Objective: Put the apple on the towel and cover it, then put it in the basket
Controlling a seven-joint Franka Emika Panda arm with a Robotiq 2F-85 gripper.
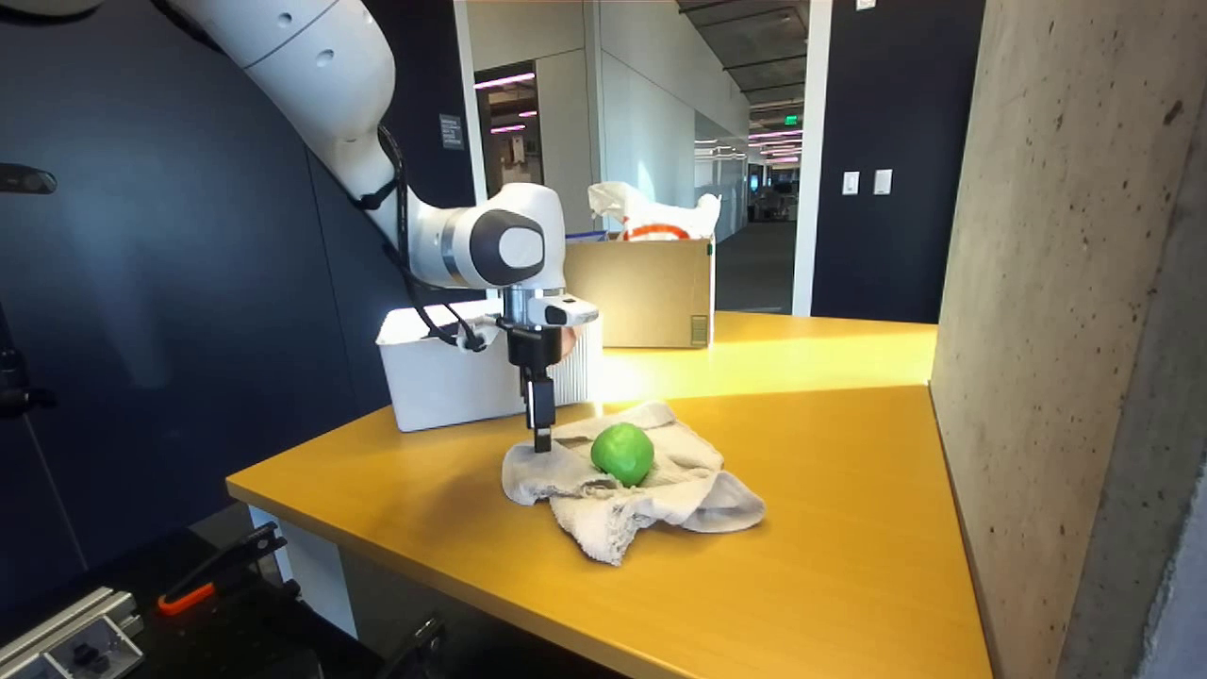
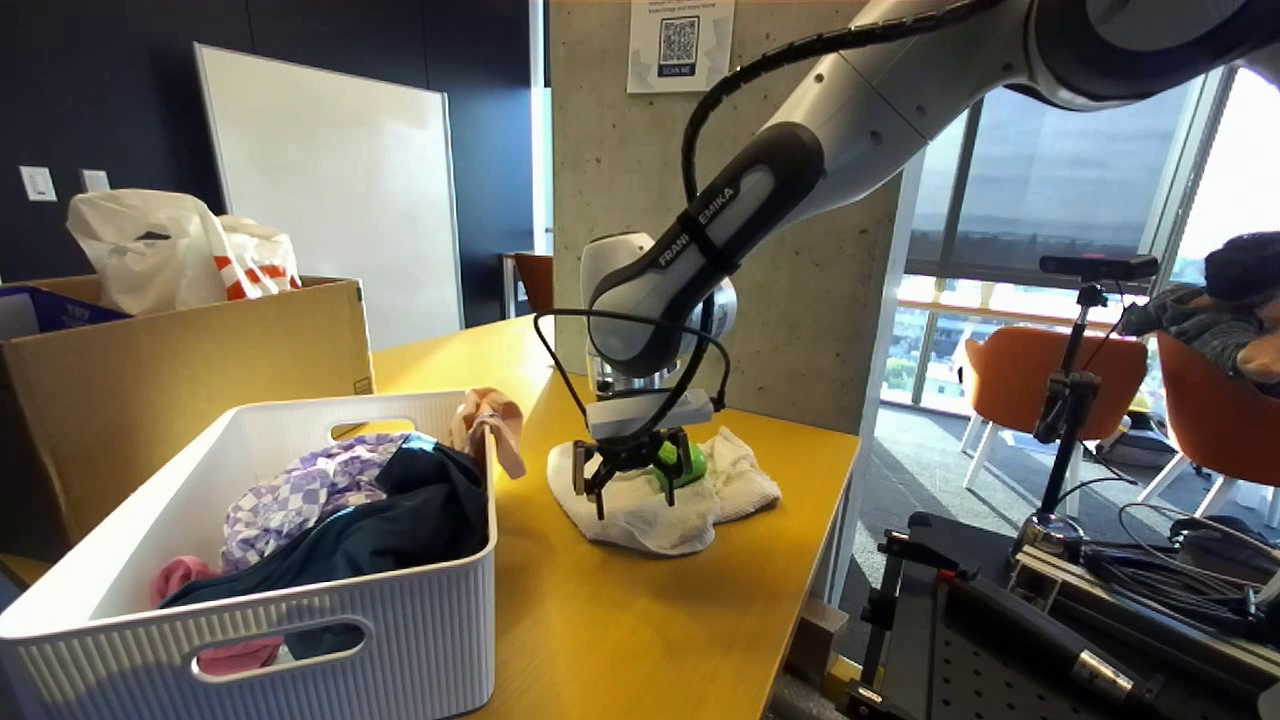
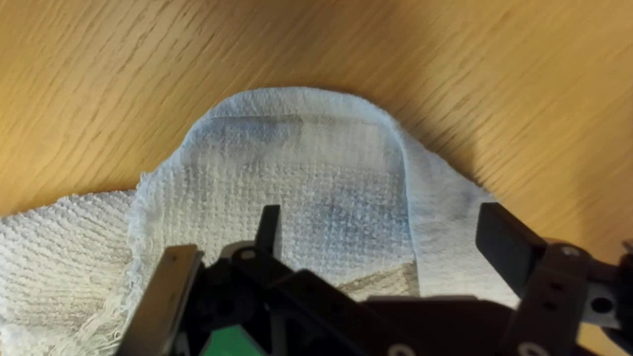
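Green and round, the apple (image 1: 622, 454) sits on the towel (image 1: 674, 490), its upper part bare and a rumpled fold meeting its lower edge; in an exterior view it lies near the middle of the towel. The towel itself is pale and crumpled, frayed along a stretch of its edge, and spread on the yellow table (image 1: 830, 509). Over an end of the towel, near the apple, the gripper (image 2: 635, 500) points down, its fingers (image 3: 509, 247) standing well apart, and in the wrist view towel weave shows in the gap between them. Whether the fingers touch the towel I cannot tell. At the bottom border of that wrist view a patch of the apple shows past the gripper. White and ribbed, the basket (image 2: 430, 650) stands near the towel yet apart from it, holding a purple-and-white checked cloth (image 2: 300, 495), a dark cloth (image 2: 410, 530) and a pink cloth (image 2: 180, 576); a peach cloth (image 2: 488, 425) hangs over its rim on the side toward the towel. Farther from the towel than the basket is a cardboard box (image 1: 646, 292), white plastic bags (image 2: 150, 255) with orange-red marks rising above its top. Well apart from the towel, to its right in an exterior view, stands a concrete pillar (image 1: 1066, 330).
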